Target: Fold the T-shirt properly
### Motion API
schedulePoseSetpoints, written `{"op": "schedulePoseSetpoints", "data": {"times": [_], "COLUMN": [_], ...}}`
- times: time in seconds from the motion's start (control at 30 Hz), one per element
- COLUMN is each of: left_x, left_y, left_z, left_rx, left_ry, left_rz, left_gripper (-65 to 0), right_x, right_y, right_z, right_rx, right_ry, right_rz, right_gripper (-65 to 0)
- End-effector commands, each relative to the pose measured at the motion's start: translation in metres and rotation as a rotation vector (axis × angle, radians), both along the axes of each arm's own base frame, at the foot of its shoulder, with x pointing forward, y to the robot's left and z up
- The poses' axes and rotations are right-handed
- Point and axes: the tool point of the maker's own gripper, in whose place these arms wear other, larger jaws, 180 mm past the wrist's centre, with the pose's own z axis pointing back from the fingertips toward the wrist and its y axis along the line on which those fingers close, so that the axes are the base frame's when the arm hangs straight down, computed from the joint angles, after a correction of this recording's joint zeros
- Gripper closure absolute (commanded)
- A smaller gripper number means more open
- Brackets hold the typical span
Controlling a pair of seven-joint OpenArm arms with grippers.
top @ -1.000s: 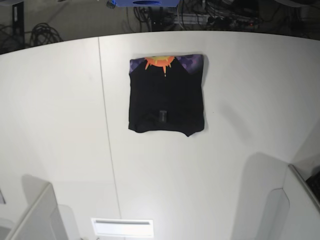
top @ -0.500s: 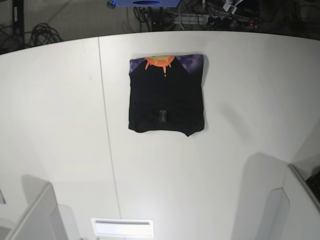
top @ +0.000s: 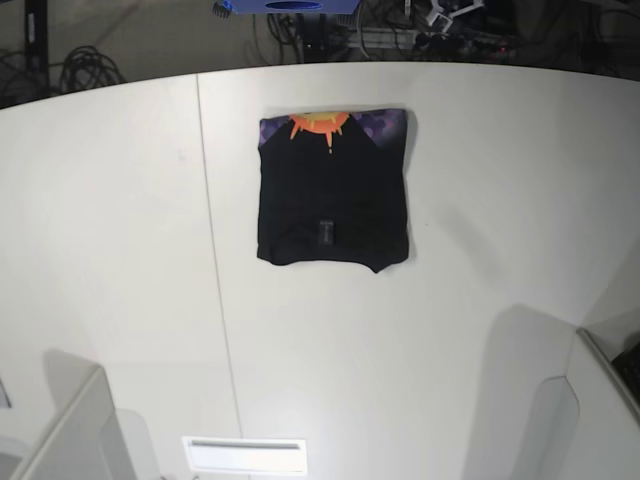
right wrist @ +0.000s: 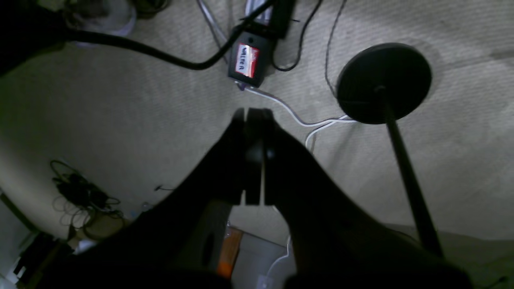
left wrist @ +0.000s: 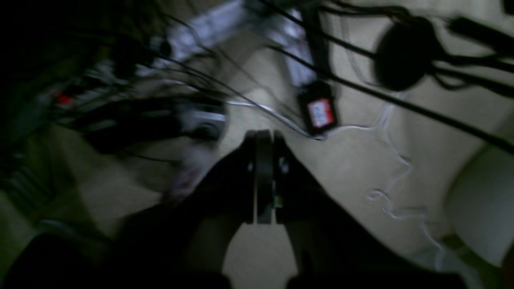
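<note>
The black T-shirt [top: 333, 195] lies folded into a compact rectangle on the white table [top: 120, 230], with a strip of orange, yellow and purple print along its far edge. Neither gripper is near it, and only the left one appears in the base view. In the left wrist view my left gripper [left wrist: 263, 138] is shut with nothing in it, pointing at a carpeted floor with cables. My right gripper [right wrist: 253, 116] is likewise shut and empty, seen in the right wrist view above the carpet.
Two pale panels stand at the table's near corners. A seam [top: 212, 250] runs front to back across the table left of the shirt. On the floor lie a power adapter [right wrist: 249, 60], cables and a round black stand base [right wrist: 383, 82].
The shirt has not moved. My left gripper at the top right of the base view, behind the table, has shifted slightly left.
</note>
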Motion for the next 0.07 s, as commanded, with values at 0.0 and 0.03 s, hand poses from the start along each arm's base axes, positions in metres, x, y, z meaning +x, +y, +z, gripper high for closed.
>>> {"op": "schedulePoseSetpoints", "data": {"times": [0.0,0.03], "left_x": [0.0001,0.0020], "left_y": [0.0048,0.0071], "left_z": [0.0005,0.0000], "left_rx": [0.013,0.026], "left_ry": [-0.011,-0.018], "left_rz": [-0.008,-0.012], "left_gripper": [0.0,0.0], "right_x": [-0.0024,-0.0024], "right_y": [0.0003,-0.0007], "right_z": [0.0008,0.0008], "right_rx": [0.007,0.005], "right_ry": [0.003,0.003], "right_rz": [0.000,0.001], "right_gripper": [0.0,0.0]}}
